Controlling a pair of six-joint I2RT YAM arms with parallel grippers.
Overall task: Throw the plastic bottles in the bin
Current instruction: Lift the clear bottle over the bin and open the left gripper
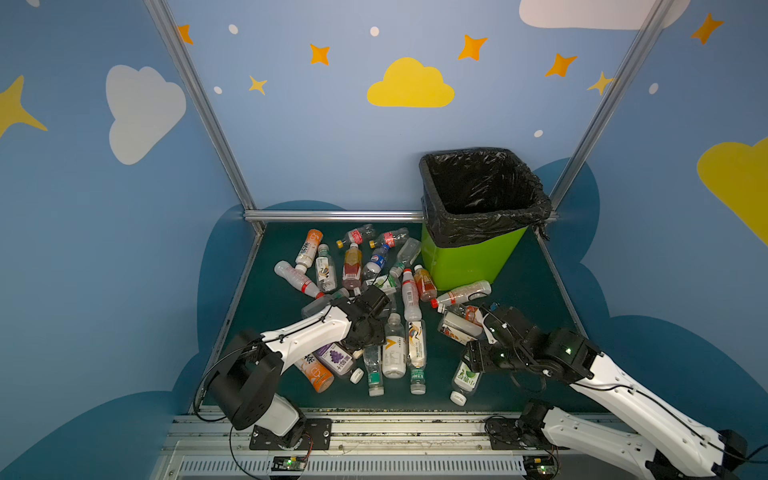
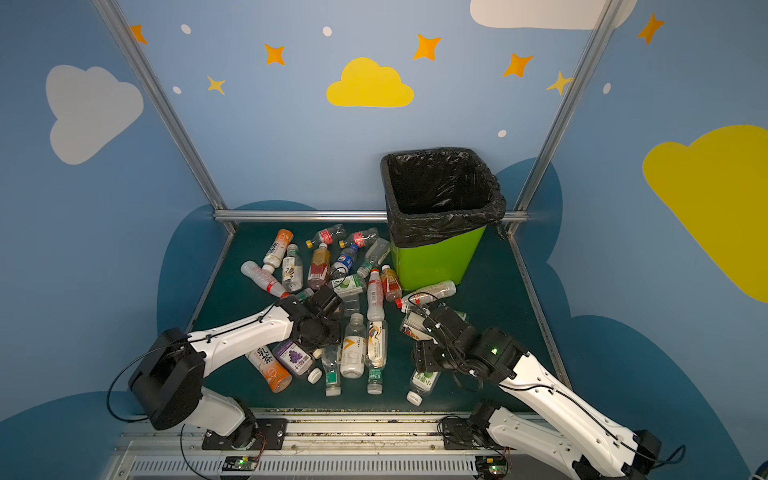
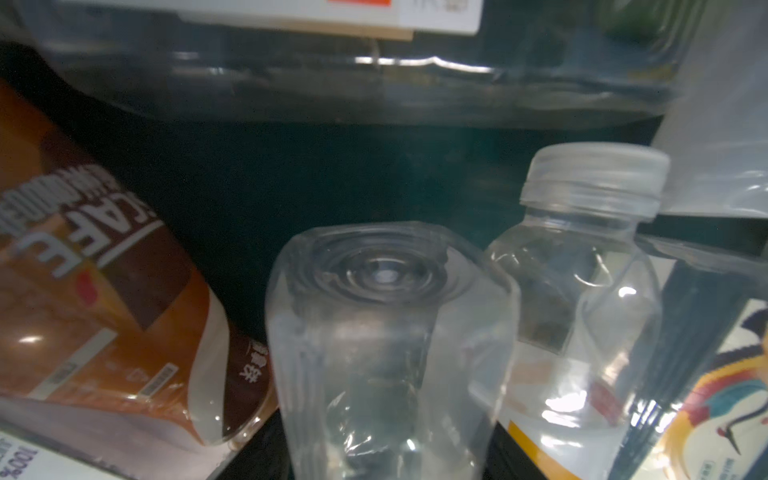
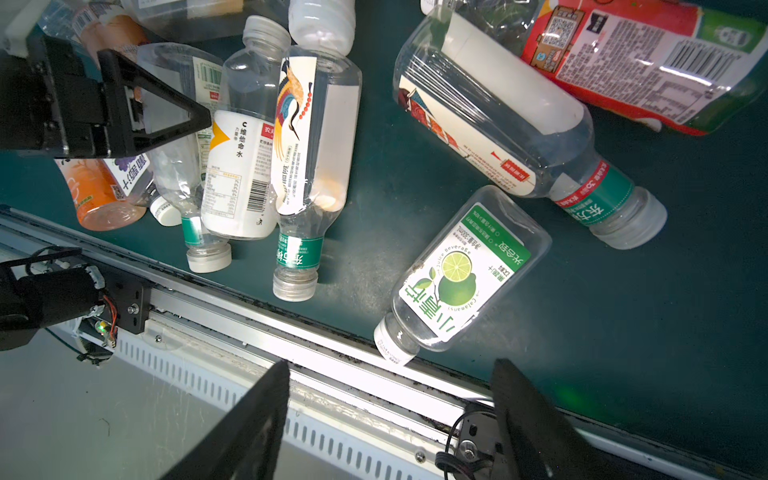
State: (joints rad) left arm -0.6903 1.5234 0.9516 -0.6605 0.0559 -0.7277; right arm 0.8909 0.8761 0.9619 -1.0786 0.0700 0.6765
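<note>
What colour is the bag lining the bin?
Black bag, clearest in a top view, folded over the lime-green bin.

Top views: even soft light, faint shadows, posts [image 1: 201,104] bowed at edges. Left wrist view dim, blurred, too close to bottles [image 3: 386,353]. Right wrist view sharp; glare on rail [image 4: 332,357].

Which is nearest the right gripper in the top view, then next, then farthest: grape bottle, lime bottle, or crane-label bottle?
From the right gripper, in a top view:
1. lime bottle, just beside it, front right.
2. crane-label bottle, to its left, mid-table.
3. grape bottle, farther left, near the front.
</note>
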